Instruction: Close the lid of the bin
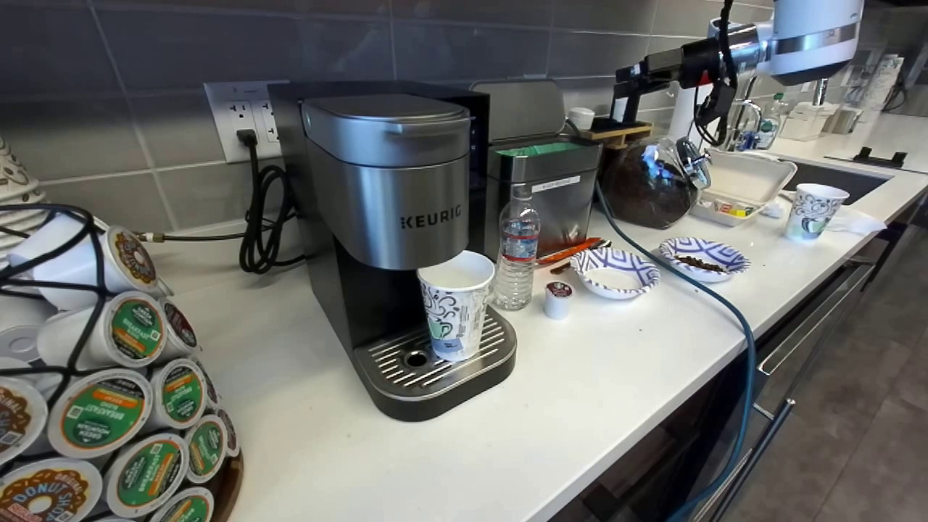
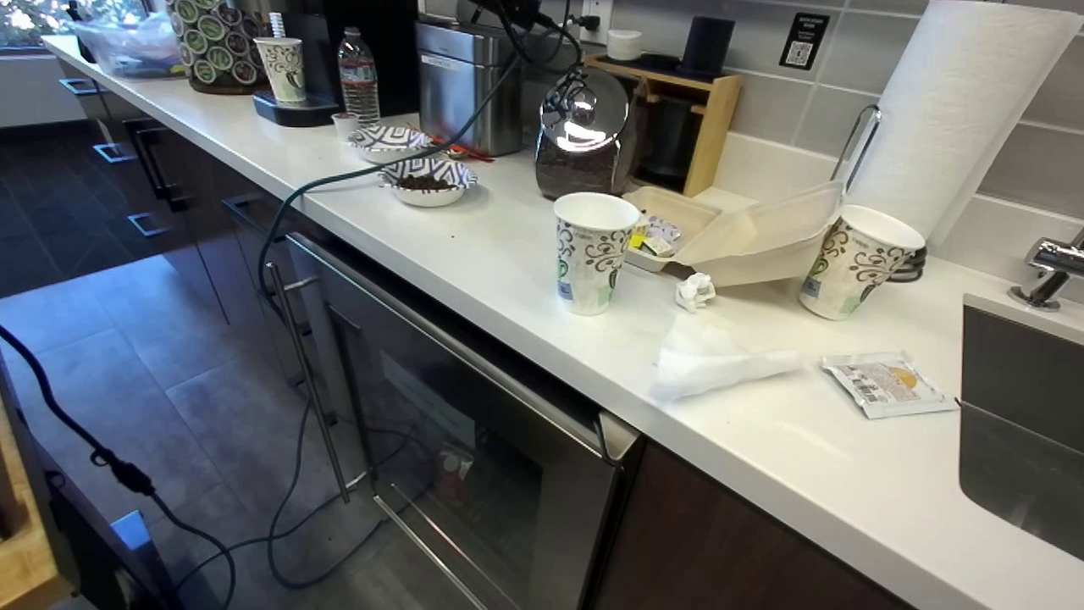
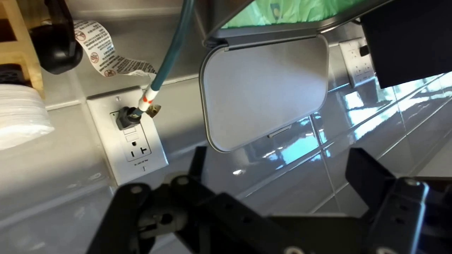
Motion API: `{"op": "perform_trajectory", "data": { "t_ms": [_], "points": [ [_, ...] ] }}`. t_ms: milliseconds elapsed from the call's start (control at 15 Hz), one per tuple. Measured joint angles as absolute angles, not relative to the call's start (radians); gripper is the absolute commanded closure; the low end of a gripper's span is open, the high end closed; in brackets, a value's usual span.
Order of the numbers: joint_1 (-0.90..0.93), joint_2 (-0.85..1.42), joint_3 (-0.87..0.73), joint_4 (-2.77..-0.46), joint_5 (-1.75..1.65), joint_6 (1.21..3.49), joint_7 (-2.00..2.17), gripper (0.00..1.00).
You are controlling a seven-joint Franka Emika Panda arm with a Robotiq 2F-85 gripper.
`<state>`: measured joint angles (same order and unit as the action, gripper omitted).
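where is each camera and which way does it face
Exterior view: beside the coffee pods, looking past the Keurig along the counter toward the sink; the arm shows upper right.
Exterior view: near the sink, looking back toward the bin; dark cabled parts, perhaps the arm's, at the top.
Wrist view: at the arm's end, facing the tiled wall and raised lid, upside down; open gripper at the bottom.
Both exterior views share the bin, bottle and jar.

There are two bowls point(image 1: 616, 272) point(image 1: 714, 251), one bin point(image 1: 569, 209), one coffee maker point(image 1: 391, 199).
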<state>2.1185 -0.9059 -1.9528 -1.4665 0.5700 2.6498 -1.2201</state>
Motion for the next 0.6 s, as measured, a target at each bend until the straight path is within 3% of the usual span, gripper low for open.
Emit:
{"op": "perform_trajectory", "data": {
  "t_ms": [600],
  "points": [
    [2.257,-1.082,-1.895,-1.271,0.055,2.624,-0.922,0.00]
  ]
}}
